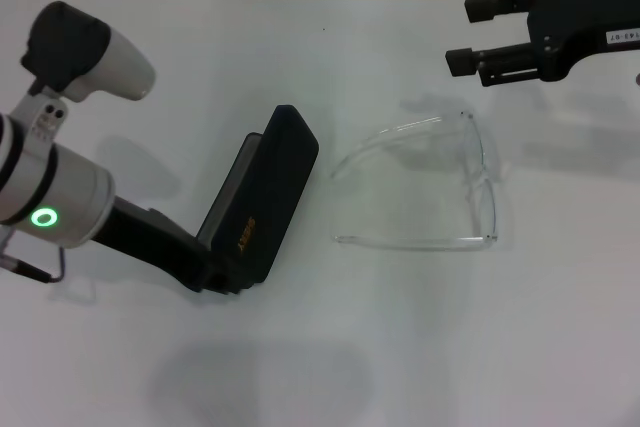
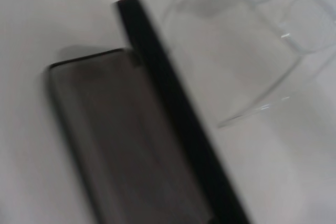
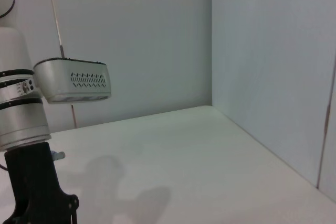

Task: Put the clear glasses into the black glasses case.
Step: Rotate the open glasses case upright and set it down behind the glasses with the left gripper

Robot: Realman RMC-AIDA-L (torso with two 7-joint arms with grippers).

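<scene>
Case held open, glasses not yet picked.
Left claw [image 1: 215,272] clamps the black glasses case [image 1: 262,197] at its 7 o'clock end, lid up. Right claw [image 1: 470,37], fingers apart, hovers at 1 o'clock above the bench [image 1: 400,347]. Clear glasses [image 1: 440,187] lie at 3 o'clock beside the case. Next, likely: right claw descends, grips the frame.

Matte black shell on the black glasses case [image 1: 268,197], lining grey, perhaps cloth. Clear glossy plastic for the clear glasses [image 1: 440,182]. Smooth matt white table [image 1: 400,347].
</scene>
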